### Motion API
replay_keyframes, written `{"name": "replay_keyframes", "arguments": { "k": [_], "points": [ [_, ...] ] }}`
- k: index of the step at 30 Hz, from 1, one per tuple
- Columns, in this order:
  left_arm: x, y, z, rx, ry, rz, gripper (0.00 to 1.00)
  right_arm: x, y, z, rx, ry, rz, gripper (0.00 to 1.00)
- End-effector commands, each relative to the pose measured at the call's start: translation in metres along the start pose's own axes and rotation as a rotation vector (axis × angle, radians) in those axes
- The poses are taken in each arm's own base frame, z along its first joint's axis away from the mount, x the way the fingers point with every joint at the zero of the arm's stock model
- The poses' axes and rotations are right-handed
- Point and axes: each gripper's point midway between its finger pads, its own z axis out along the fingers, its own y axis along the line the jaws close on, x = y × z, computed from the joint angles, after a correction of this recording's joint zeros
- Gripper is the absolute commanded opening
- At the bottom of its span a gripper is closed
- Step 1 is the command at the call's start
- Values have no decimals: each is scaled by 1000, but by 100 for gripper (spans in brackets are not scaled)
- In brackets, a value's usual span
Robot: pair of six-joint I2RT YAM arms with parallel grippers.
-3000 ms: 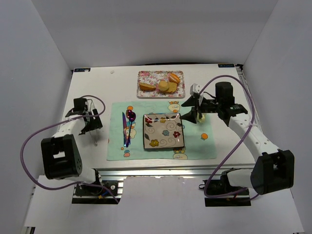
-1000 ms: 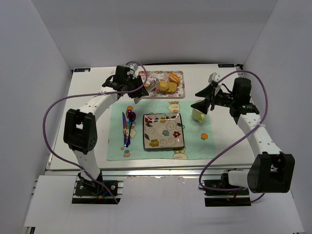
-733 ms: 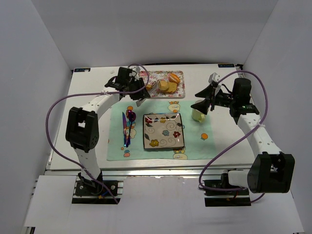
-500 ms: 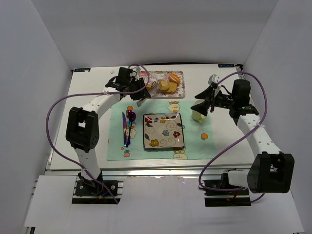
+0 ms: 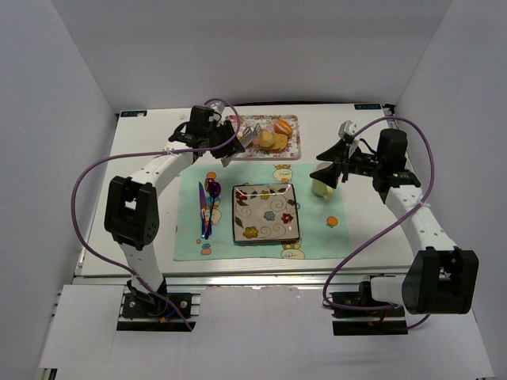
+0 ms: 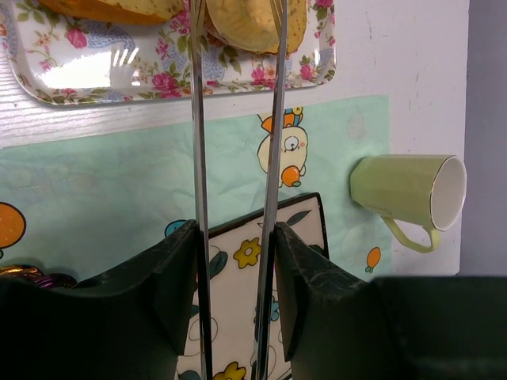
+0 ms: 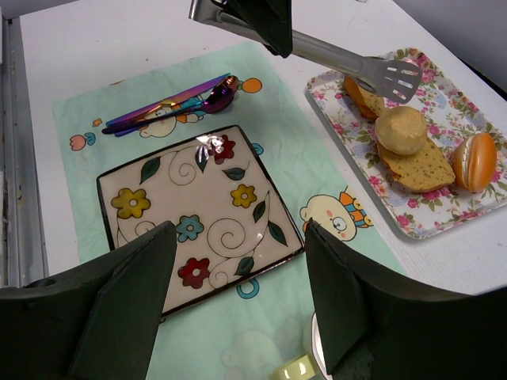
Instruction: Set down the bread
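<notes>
Noting left gripper [image 6: 235, 237] clamped on tongs [image 7: 348, 59], tips over the floral tray [image 7: 440, 210]. Bread [image 7: 400, 129] sits on that tray, atop a brown slice [image 7: 412, 168]. I see right gripper [image 7: 238, 237] spread wide, empty, near the mug [image 6: 400, 190].

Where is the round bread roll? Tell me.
In the top view, the bread roll sits on the floral tray at the table's far middle, between the tongs on its left and the orange bun on its right.
</notes>
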Motion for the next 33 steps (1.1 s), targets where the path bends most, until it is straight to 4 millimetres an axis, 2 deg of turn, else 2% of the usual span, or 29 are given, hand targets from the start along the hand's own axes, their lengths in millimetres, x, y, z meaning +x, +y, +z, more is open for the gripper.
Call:
{"name": "replay_keyframes", "arguments": {
  "k": [1, 6, 16, 24, 33],
  "points": [
    [-31, -24, -22, 46, -106, 20, 51, -13, 4, -3, -12, -30, -53, 71],
    [-29, -16, -13, 32, -79, 17, 53, -13, 4, -4, -10, -31, -55, 71],
    [-23, -13, 7, 58, -32, 9, 54, -10, 3, -4, -8, -28, -53, 71],
    [-18, -7, 13, 42, -6, 10, 54, -9, 3, -4, -6, -26, -48, 71],
    [-15, -10, 16, 68, 8, -3, 55, -8, 2, -5, -5, -26, -46, 71]
  ]
}}
